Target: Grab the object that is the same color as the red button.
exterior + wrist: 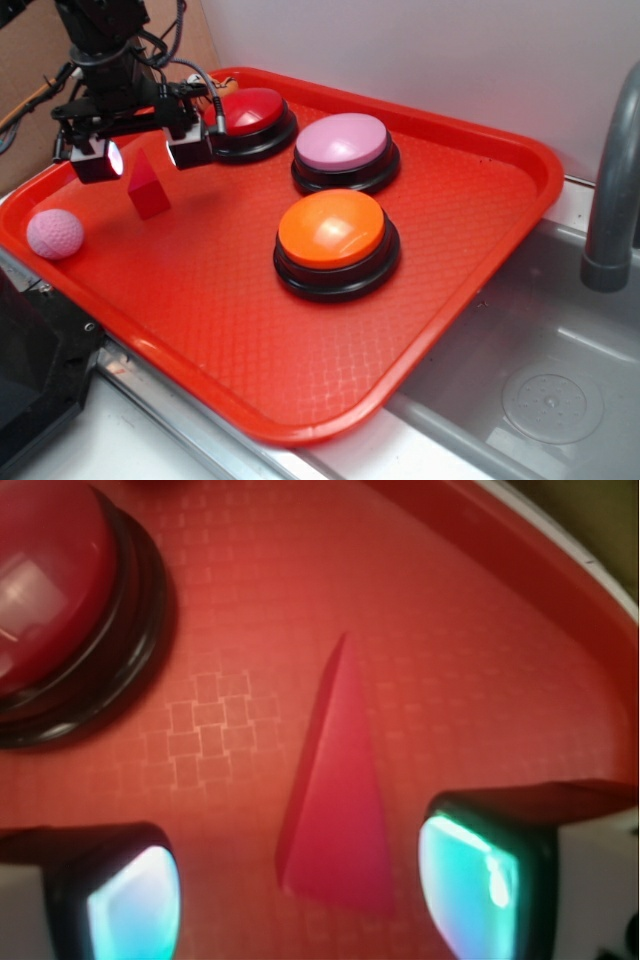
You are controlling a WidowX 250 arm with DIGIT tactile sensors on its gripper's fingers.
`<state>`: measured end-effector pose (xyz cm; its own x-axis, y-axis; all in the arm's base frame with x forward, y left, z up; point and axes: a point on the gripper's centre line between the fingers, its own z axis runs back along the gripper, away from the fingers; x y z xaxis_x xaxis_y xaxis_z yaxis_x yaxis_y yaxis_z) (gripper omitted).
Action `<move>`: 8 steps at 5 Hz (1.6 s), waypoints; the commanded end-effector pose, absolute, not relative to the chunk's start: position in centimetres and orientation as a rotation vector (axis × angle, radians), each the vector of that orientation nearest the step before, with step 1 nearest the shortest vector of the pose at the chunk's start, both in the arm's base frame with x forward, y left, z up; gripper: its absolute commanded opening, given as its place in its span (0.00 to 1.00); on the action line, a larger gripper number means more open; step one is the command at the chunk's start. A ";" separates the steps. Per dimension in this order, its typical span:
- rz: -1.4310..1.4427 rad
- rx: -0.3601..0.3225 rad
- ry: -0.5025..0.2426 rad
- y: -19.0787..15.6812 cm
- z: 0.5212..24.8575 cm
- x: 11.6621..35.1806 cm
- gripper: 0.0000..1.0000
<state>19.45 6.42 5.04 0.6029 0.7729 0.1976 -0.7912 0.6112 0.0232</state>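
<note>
**Exterior view: gripper spread above the red block**

The gripper (144, 155) hangs with fingers released, straddling the red block (148, 187), which stands on the tray (330, 360) at about eight o'clock from the red button (249, 111). Only this view shows the pink ball (55, 234). The wrist view shows the block (338, 790) clear of both pads (135, 905).

On the tray (480, 240) three buttons stand: one at the far left (250, 112), one to its right (342, 143), one nearer (332, 230). The pointed block (147, 186) stands left of them, between the spread fingers of the gripper (143, 155); a ball (54, 233) lies farther left, and a sink (540, 380) lies right of the tray.
</note>
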 end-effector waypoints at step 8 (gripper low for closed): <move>0.581 -0.115 -0.230 7.0 12.6 20.5 0.00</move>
<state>20.38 6.12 11.43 0.8145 0.5634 0.1386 -0.5432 0.8244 -0.1590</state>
